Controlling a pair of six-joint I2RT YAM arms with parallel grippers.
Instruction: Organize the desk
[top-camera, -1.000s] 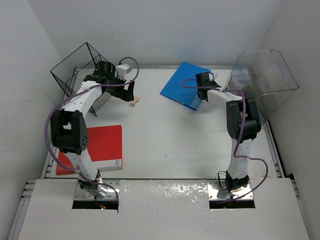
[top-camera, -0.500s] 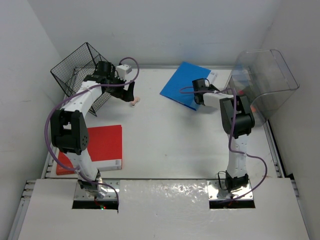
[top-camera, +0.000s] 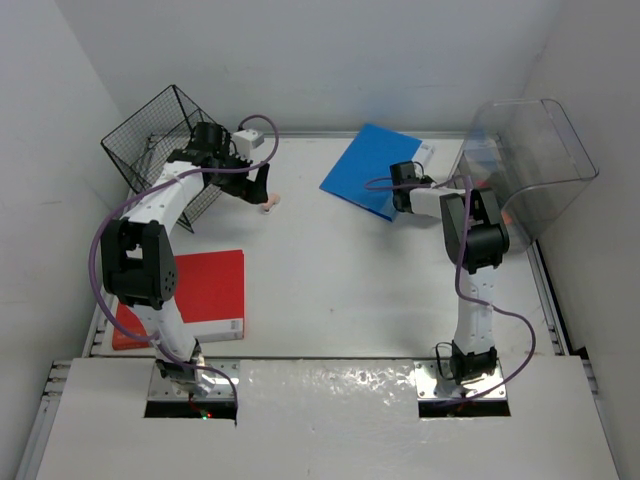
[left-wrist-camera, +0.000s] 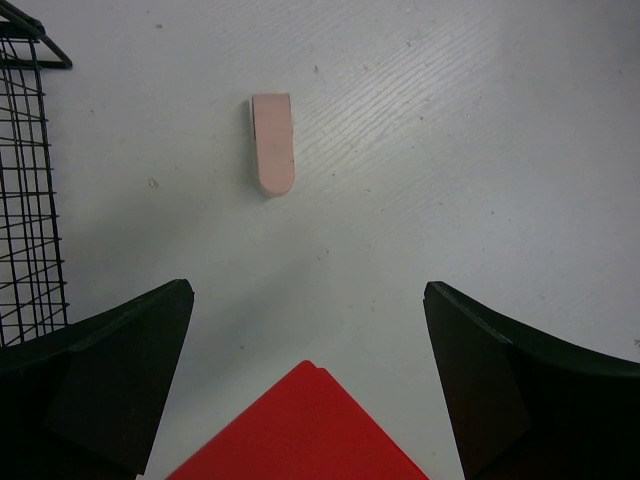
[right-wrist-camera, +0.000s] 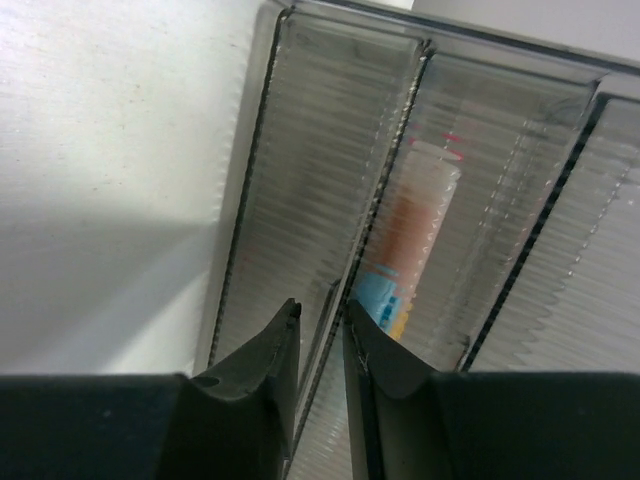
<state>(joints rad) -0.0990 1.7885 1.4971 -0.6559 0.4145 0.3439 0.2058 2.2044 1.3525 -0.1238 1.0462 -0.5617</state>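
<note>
Right wrist: right tool (right-wrist-camera: 320, 308), nearly pressed together, at clear ribbed plastic organiser (right-wrist-camera: 262, 150) divider.
Grip unclear; could snag, dragging organiser across large white grey-railed worktop (top-camera: 340, 280) beneath; left tool (left-wrist-camera: 308, 290) spread above small pink block (left-wrist-camera: 272, 143).

Nothing in view can be read: no word, number or brand. The flat red folder (top-camera: 205, 285) at near left bears a small pale label on its near edge, too small to read. The print on the orange-and-blue tube (right-wrist-camera: 415, 235), seen behind the ribbed clear plastic organizer (right-wrist-camera: 320, 150), is blurred.
</note>
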